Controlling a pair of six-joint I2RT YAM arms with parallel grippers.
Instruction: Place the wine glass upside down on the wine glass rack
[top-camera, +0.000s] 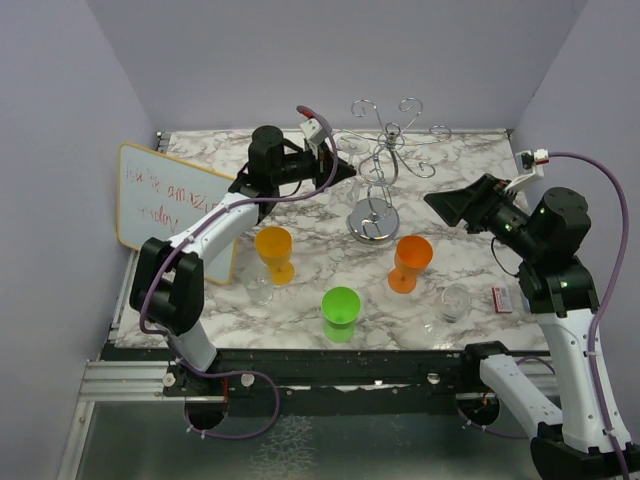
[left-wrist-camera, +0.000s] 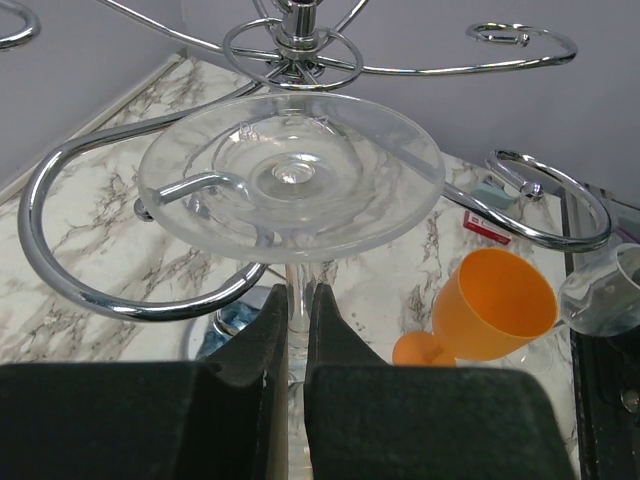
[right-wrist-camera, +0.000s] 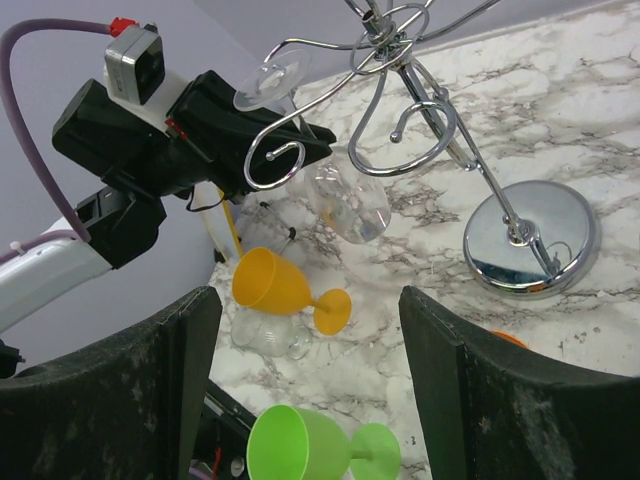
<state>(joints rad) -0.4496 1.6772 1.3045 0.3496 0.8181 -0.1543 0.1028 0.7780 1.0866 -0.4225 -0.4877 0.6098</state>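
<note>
The chrome wine glass rack (top-camera: 373, 218) stands at the middle back on its round mirrored base. My left gripper (left-wrist-camera: 297, 292) is shut on the stem of a clear wine glass (left-wrist-camera: 290, 175), held upside down with the foot on top. The stem stands beside a curled rack arm (left-wrist-camera: 60, 235) and the foot lies just over that curl. I cannot tell whether it rests on it. In the right wrist view the bowl (right-wrist-camera: 350, 200) hangs below the arm. My right gripper (right-wrist-camera: 310, 400) is open and empty, off to the right of the rack (top-camera: 447, 205).
A yellow-orange goblet (top-camera: 274, 252), an orange goblet (top-camera: 411, 262) and a green goblet (top-camera: 340, 310) stand in front of the rack. Clear glasses stand at the front left (top-camera: 259, 291) and front right (top-camera: 455, 301). A whiteboard (top-camera: 170, 205) leans at the left. A small red box (top-camera: 503, 298) lies at the right.
</note>
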